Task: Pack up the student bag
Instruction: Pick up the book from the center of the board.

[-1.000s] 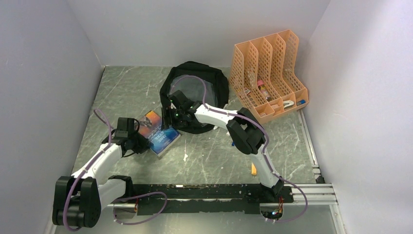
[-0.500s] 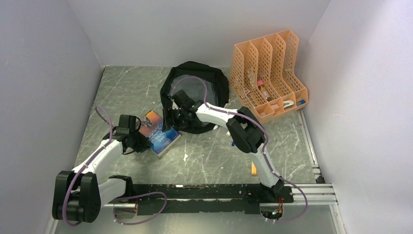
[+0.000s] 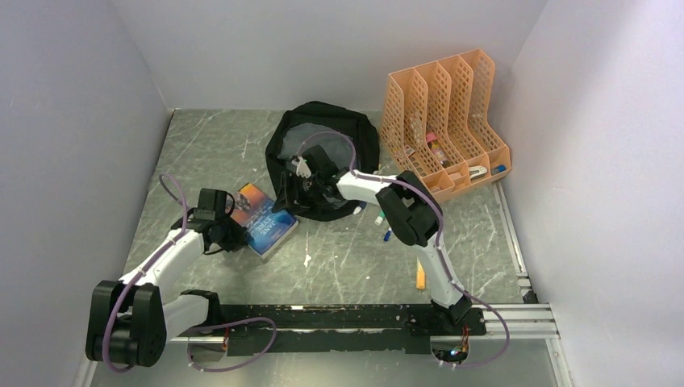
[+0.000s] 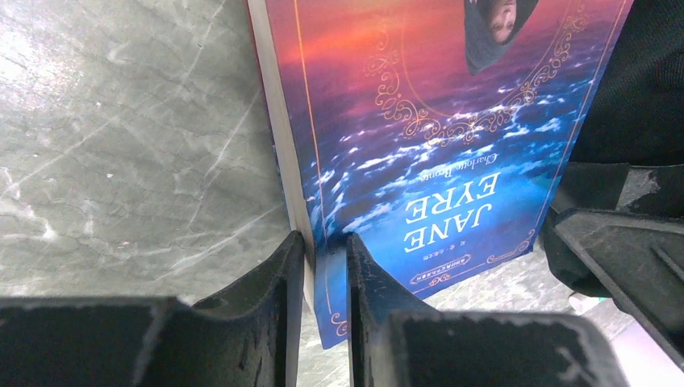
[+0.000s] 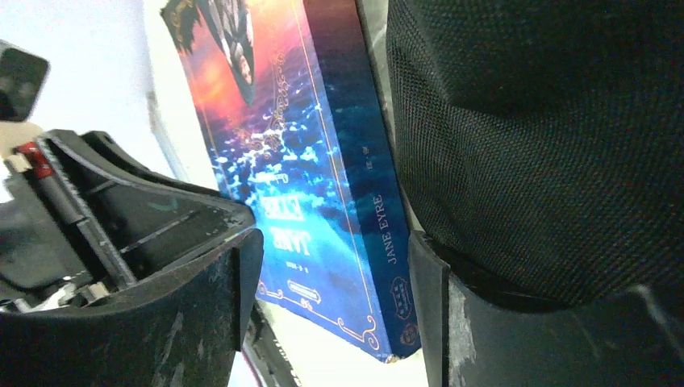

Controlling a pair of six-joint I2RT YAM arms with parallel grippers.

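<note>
The student bag (image 3: 325, 153), a floppy black backpack, lies at the back middle of the table with its mouth facing up. A blue and orange book titled Jane Eyre (image 3: 263, 218) lies flat just left of the bag's front edge. My left gripper (image 3: 236, 234) is shut on the book's near corner (image 4: 323, 266), one finger (image 4: 278, 298) against the page edge and the other on the cover. My right gripper (image 3: 292, 185) stands open at the bag's front-left edge (image 5: 331, 274). Its right finger (image 5: 431, 298) lies against the black fabric (image 5: 532, 137), and the book (image 5: 323, 201) shows beyond the gap.
An orange mesh file organiser (image 3: 444, 127) with small items stands at the back right. Three pens (image 3: 381, 218) lie in front of the bag, a small orange piece (image 3: 420, 280) nearer the right base. White walls close in on three sides.
My right gripper has stayed at the bag's front edge and its wrist has turned. The left gripper keeps its hold on the book, barely moving.
</note>
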